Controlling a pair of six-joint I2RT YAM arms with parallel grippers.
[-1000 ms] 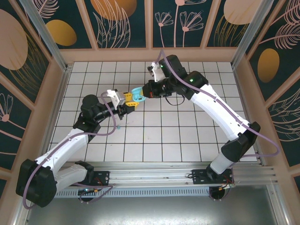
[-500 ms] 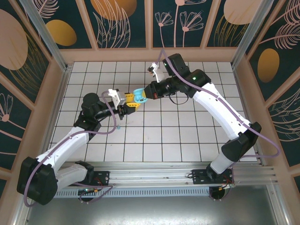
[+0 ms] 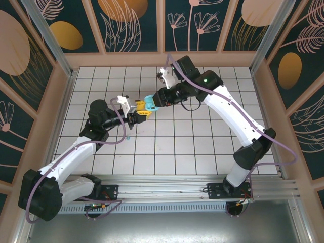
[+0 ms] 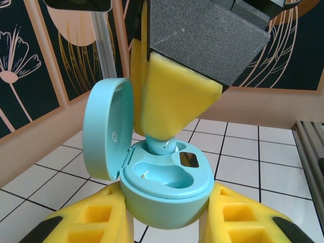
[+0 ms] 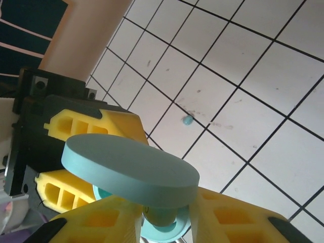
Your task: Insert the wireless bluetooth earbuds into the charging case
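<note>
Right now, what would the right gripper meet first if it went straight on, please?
The open teal charging case, clamped in the left gripper. The teal earbud between the tips of the right gripper already sits at its rear socket, so little free travel seems left.

Teal earbud (image 4: 161,146) in open case (image 4: 167,196)

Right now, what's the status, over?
Left gripper shut on charging case, lid open. Right gripper at earbud in its slot, grip unclear. Spare earbud on tiles.
</note>
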